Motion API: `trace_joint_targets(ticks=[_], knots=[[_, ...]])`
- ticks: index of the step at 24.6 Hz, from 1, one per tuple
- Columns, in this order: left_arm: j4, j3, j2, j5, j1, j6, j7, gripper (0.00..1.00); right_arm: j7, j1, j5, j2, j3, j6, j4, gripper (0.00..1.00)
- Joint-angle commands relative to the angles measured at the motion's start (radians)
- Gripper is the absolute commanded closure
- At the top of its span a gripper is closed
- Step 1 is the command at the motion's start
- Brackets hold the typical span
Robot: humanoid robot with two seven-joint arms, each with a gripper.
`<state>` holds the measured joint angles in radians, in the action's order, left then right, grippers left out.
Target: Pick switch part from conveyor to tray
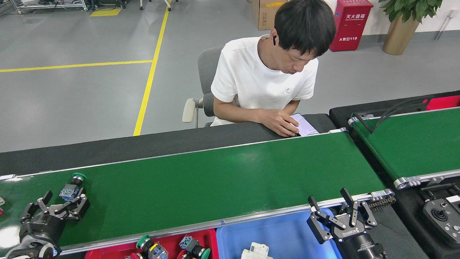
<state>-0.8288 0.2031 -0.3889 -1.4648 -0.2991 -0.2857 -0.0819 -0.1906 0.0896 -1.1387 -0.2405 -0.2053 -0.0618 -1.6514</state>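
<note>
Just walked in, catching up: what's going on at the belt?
The left hand, open, is over the conveyor right next to a green-capped switch part but not gripping it. The right hand is open and idle over the blue tray. The red tray already holds several switches. A person sits across the belt.

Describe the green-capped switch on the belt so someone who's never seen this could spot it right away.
Find the long green conveyor and follow it to its left end. Just beyond the left end effector lies the switch part, with a white part to its left on the belt: a round green cap on a black neck with a bluish block.
</note>
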Motion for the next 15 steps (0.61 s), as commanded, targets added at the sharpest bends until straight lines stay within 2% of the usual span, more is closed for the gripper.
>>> trace_joint_targets(ticks=[1, 2, 3, 8, 11, 15], knots=[[0.027, -0.022, -0.039, 0.003, -0.023, -0.038, -0.044, 0.81, 0.013, -0.013, 0.001, 0.001, 0.003, -0.007, -0.008, 0.00], [0.031, -0.022, -0.044, 0.003, -0.025, -0.055, -0.045, 0.93, 0.013, -0.013, -0.001, 0.001, 0.003, -0.007, -0.007, 0.00], [0.031, -0.021, -0.044, 0.004, -0.023, -0.064, -0.047, 0.95, 0.014, -0.013, -0.001, 0.001, 0.003, -0.007, -0.008, 0.00], [-0.046, -0.014, -0.028, 0.066, 0.021, -0.082, -0.047, 0.96, 0.020, -0.011, 0.001, 0.003, 0.004, -0.006, -0.008, 0.00], [-0.257, -0.011, -0.028, 0.146, 0.165, -0.119, -0.047, 0.95, 0.023, -0.010, 0.000, 0.004, 0.009, -0.001, -0.010, 0.00], [-0.573, -0.010, -0.016, 0.181, 0.387, -0.119, -0.047, 0.95, 0.025, 0.004, 0.001, 0.004, 0.020, 0.002, -0.011, 0.00]])
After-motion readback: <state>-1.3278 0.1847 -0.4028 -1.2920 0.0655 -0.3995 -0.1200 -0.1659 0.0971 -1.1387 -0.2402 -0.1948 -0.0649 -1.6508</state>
